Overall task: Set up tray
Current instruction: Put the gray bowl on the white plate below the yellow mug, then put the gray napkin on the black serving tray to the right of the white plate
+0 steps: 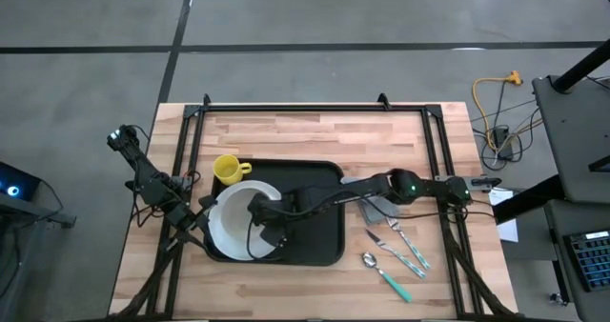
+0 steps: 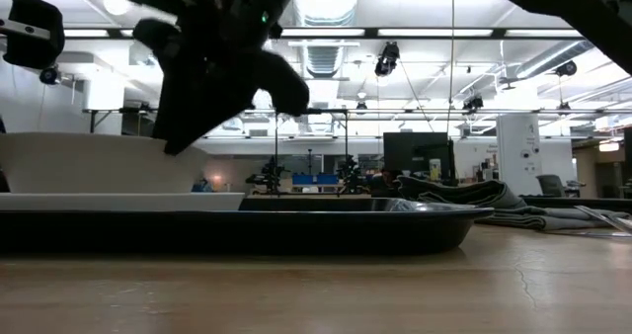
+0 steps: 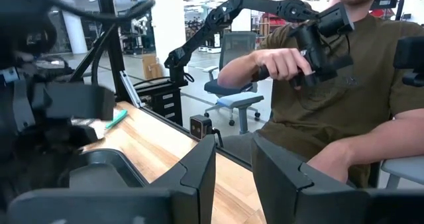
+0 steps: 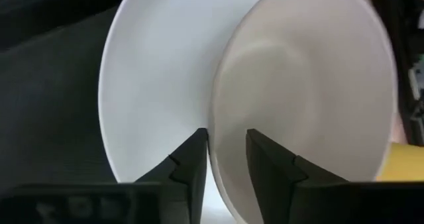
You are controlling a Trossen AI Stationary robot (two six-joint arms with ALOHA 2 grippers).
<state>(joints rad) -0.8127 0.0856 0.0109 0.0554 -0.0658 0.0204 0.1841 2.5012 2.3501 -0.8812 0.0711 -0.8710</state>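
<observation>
From above, the black tray [image 1: 315,238] lies in the middle of the wooden table [image 1: 315,136]. A white plate [image 1: 229,234] lies on the tray's left part, and a white bowl [image 1: 250,203] sits on the plate. A yellow mug [image 1: 227,169] stands in the tray's far left corner. To the right of the tray lie a grey cloth [image 1: 381,210], a fork [image 1: 412,244], a knife [image 1: 393,247] and a spoon [image 1: 383,273].

The right gripper [image 1: 261,211] reaches over the tray to the bowl. Only the right wrist view shows how it stands there: its two fingers [image 4: 189,161] are on either side of the bowl's rim [image 4: 215,144], a little apart. I cannot tell if they are touching the rim.

The low view shows the tray from the side, flat on the table, with the plate and bowl on it and the gripper just above.

The left gripper [image 1: 181,212] waits at the table's left edge, near the plate. The left wrist view shows its fingers [image 3: 199,174] apart with nothing between them. Only this view shows a person [image 3: 331,91] sitting past the table, holding a dark handle.
</observation>
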